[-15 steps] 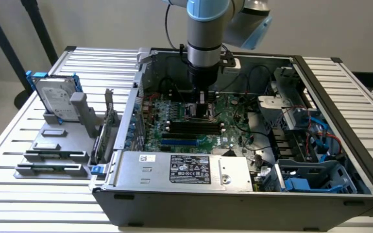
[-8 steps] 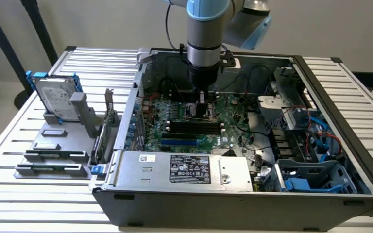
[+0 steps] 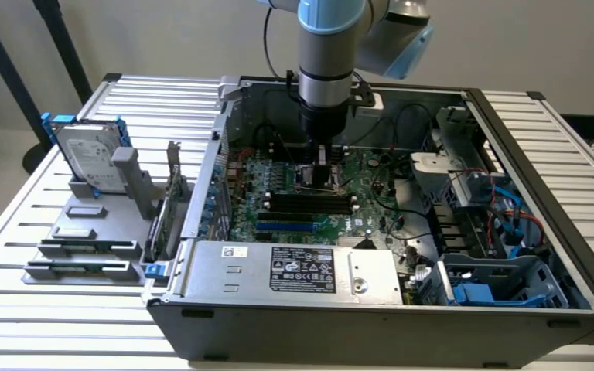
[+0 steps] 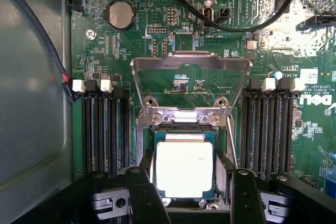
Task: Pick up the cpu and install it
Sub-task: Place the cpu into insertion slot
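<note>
The cpu [image 4: 185, 169] is seen lying flat in the socket [image 4: 181, 128], shiny top up. The gripper [image 4: 191, 177] is positioned directly over the socket with its jaws spread, one dark finger [image 4: 144, 195] on each side of the cpu. Contact between the fingers and the cpu's two side edges is hard to judge, so it can't be told whether the cpu is pinched. The metal clamp frame [image 4: 189, 59] is flipped open from the socket's edge and laid back over the circuit board [image 4: 157, 3]. Black memory slots [image 4: 107, 129] are set on both sides of the socket. A coin battery [image 4: 121, 14] is mounted past the frame, apart from the socket. In the exterior view the arm [image 3: 328, 46] is seen reaching down into the open computer case [image 3: 380, 325] above the socket. A hard drive [image 3: 86, 154] is stood outside the case, well apart from the socket.
</note>
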Controlling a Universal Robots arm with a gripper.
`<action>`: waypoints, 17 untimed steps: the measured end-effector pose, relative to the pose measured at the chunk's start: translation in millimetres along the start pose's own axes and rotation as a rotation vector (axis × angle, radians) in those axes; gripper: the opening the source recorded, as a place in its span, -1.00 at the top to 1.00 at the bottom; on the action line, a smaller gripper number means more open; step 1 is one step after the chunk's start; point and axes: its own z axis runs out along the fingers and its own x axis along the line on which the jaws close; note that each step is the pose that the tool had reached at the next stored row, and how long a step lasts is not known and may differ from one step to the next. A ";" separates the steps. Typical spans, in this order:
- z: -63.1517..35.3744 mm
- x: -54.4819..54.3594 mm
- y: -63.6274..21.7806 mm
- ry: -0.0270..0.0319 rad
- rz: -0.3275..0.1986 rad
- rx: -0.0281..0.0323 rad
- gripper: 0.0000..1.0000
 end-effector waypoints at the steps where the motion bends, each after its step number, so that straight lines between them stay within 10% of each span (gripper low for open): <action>1: 0.7 0.0 0.2 -0.0002 0.000 0.0000 -0.10; 17: 1.9 0.0 0.1 -0.0052 0.000 0.0000 -0.10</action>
